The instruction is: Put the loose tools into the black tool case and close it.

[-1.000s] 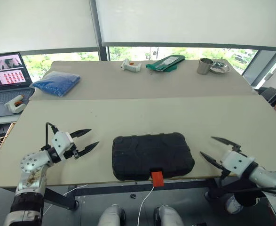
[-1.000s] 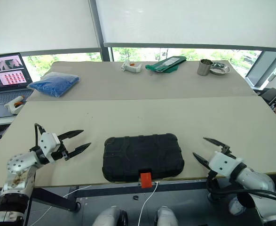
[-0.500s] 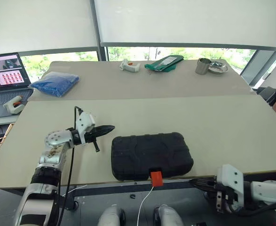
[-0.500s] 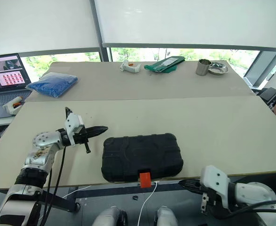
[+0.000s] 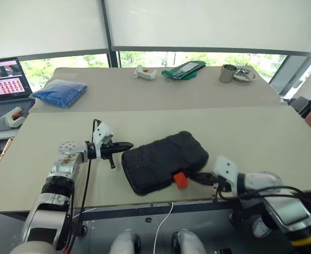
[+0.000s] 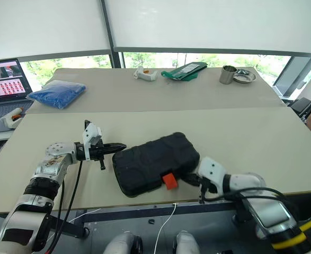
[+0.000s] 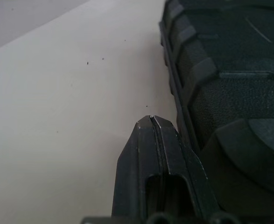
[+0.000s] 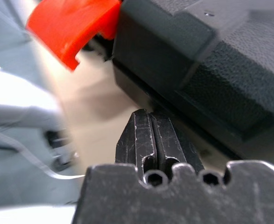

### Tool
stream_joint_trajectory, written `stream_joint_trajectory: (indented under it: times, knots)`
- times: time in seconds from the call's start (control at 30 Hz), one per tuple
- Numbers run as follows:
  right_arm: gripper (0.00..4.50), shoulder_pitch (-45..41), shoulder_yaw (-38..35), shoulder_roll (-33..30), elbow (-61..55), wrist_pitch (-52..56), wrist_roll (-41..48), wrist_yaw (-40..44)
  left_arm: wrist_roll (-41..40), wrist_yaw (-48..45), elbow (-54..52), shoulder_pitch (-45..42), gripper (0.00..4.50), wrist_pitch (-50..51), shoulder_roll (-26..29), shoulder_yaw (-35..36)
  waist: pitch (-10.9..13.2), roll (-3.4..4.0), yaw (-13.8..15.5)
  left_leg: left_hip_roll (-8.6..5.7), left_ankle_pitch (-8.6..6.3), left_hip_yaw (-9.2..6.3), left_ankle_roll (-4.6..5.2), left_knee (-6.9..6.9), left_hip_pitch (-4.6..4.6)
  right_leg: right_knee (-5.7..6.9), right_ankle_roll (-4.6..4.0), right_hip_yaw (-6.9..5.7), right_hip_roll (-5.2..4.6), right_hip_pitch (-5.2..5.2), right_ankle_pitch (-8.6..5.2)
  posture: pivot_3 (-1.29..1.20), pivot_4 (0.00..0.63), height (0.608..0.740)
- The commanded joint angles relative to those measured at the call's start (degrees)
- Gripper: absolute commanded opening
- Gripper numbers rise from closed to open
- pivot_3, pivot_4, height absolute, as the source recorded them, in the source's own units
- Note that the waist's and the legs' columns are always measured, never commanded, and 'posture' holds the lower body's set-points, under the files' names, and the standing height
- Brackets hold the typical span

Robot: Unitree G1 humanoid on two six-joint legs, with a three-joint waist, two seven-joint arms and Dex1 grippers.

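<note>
Case now skewed | both tools pressed together, empty | right wrist: orange latch close-up

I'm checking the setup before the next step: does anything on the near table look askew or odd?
Yes. The black plastic tool case lies closed and skewed, at an angle to the near edge of the beige table, its orange latch near that edge. The shut left claw and shut right claw flank it at opposite ends.

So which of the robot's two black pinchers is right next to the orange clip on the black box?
The right gripper: its shut tips sit beside the orange latch on the black plastic tool case. The left gripper is at the case's far corner.
</note>
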Motion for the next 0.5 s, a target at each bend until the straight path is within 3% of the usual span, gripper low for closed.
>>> stream_joint_trajectory:
  times: [0.03, 0.27, 0.4, 0.5]
  knots:
    - [0.04, -6.5, -0.8, 2.9, 5.0, -3.0, -2.7, -2.3, -0.8, 1.0, -2.5, 1.2, 0.00, 1.1, 0.2, 1.6, 0.0, 0.00, -0.1, 0.00, 0.01, 0.00, -0.01, -0.02, 0.00, 0.01, 0.00, 0.01, 0.02, 0.00, 0.00, 0.00, 0.150, 0.740]
    - [0.04, -14.0, -1.7, 7.5, 17.2, -8.4, -5.9, -3.7, -2.2, 8.7, -7.1, 5.4, 0.00, 3.9, -0.5, 6.3, 0.0, 0.01, -0.5, 0.03, 0.01, 0.01, -0.04, -0.08, 0.02, 0.01, -0.28, 0.04, 0.08, 0.02, 0.14, 0.00, 0.150, 0.740]
    - [0.04, -12.9, -3.3, 6.8, 16.8, -8.8, -5.5, -3.1, -3.8, 10.3, -9.0, 3.9, 0.00, 3.2, -0.1, 8.9, 0.0, 0.00, -0.5, 0.03, 0.02, 0.00, -0.05, -0.08, 0.00, 0.02, -0.27, 0.01, 0.08, 0.02, 0.14, 0.00, 0.150, 0.740]
    - [0.04, -8.6, -5.8, 5.3, 13.5, -9.0, -4.8, -2.9, -8.0, 6.1, -16.1, 2.1, 0.00, 8.1, -1.2, 7.4, 0.0, 0.00, 0.1, 0.02, 0.02, -0.02, -0.05, -0.08, -0.02, 0.01, -0.28, -0.01, 0.03, 0.04, 0.15, 0.00, 0.150, 0.740]
